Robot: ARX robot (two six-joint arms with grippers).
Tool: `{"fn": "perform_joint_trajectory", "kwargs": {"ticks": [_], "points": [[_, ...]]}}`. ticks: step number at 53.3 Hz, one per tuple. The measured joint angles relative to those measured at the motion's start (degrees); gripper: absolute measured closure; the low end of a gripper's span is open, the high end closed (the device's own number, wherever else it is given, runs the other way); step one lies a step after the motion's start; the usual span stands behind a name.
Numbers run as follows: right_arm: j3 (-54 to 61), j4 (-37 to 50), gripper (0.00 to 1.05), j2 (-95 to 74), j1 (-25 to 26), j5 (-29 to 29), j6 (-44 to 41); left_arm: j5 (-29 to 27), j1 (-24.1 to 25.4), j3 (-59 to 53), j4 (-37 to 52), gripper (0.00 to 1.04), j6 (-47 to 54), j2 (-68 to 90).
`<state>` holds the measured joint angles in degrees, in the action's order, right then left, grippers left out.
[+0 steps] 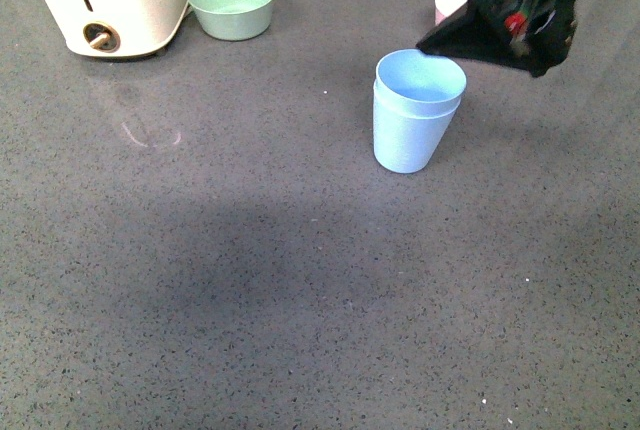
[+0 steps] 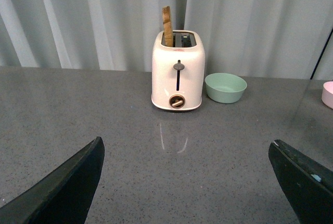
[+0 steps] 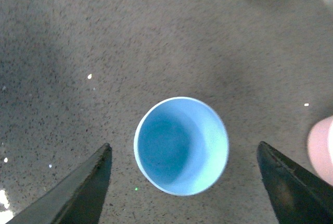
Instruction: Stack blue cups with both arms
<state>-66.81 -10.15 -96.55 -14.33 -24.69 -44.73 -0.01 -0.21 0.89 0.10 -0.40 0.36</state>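
Blue cups (image 1: 417, 110) sitting nested on the worktop (image 1: 250, 280), so right end effector (image 3: 182, 182), spread and empty, is hovering at their 1 o'clock.

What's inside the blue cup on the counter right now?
The second blue cup sits nested inside the outer blue cup. From the right wrist view the inner cup looks empty. The space between the two cups is covered.

two light-blue cups (image 1: 417, 110) stand nested upright on the grey counter.
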Motion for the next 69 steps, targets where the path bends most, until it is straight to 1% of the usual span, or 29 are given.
{"fn": "perform_joint_trajectory", "kwargs": {"ticks": [2,9,17,23,26,29,30,32,34,37,41,44,45,46,47,49,50,54,56,69], "points": [[1.2,1.0,0.07,2.8,1.1,-1.0,1.7,0.0,0.0,0.0,0.0,0.09,0.0,0.0],[5.3,4.3,0.09,10.3,4.5,-3.1,6.3,0.0,0.0,0.0,0.0,0.09,0.0,0.0],[13.6,8.3,0.09,21.2,10.2,-4.1,13.2,0.0,0.0,0.0,0.0,0.09,0.0,0.0],[21.0,11.9,0.09,31.0,15.3,-5.6,21.4,0.0,0.0,0.0,0.0,0.09,0.0,0.0],[25.4,12.3,0.09,37.5,18.4,-5.3,26.3,0.0,0.0,0.0,0.0,0.09,0.0,0.0],[27.7,12.8,0.09,41.2,19.4,-4.0,29.5,0.0,0.0,0.0,0.0,0.09,0.0,0.0],[29.7,17.8,0.15,42.6,18.0,3.3,32.4,0.0,0.0,0.0,0.0,0.09,0.0,0.0],[33.2,25.0,0.22,44.0,16.1,12.3,35.9,0.0,0.0,0.0,0.0,0.09,0.0,0.0],[35.1,28.3,0.27,44.7,15.3,16.4,38.0,0.0,0.0,0.0,0.0,0.09,0.0,0.0],[39.2,32.8,0.37,46.1,14.7,22.6,40.4,0.0,0.0,0.0,0.0,0.09,0.0,0.0],[42.6,34.6,0.48,47.8,14.7,24.4,42.1,0.0,0.0,0.0,0.0,0.09,0.0,0.0],[45.5,35.5,0.58,49.5,14.7,24.7,43.0,0.0,0.0,0.0,0.0,0.09,0.0,0.0],[46.9,36.0,0.65,50.5,14.6,24.6,43.3,0.0,0.0,0.0,0.0,0.09,0.0,0.0],[47.5,36.2,0.67,50.9,14.6,24.6,43.5,0.0,0.0,0.0,0.0,0.09,0.0,0.0],[48.6,36.5,0.72,51.7,14.5,24.6,43.6,0.0,0.0,0.0,0.0,0.09,0.0,0.0],[49.9,36.8,0.79,52.6,14.5,24.6,43.7,0.0,0.0,0.0,0.0,0.09,0.0,0.0],[51.0,36.9,0.86,53.3,14.5,24.7,43.9,0.0,0.0,0.0,0.0,0.09,0.0,0.0],[52.7,37.2,0.95,54.6,14.5,24.7,43.9,0.0,0.0,0.0,0.0,0.09,0.0,0.0],[53.7,37.2,1.02,55.8,14.5,24.7,43.9,0.0,0.0,0.0,0.0,0.09,0.0,0.0],[58.7,36.7,1.03,61.5,14.4,24.7,44.1,0.0,0.0,0.0,0.0,0.09,0.0,0.0]]}}
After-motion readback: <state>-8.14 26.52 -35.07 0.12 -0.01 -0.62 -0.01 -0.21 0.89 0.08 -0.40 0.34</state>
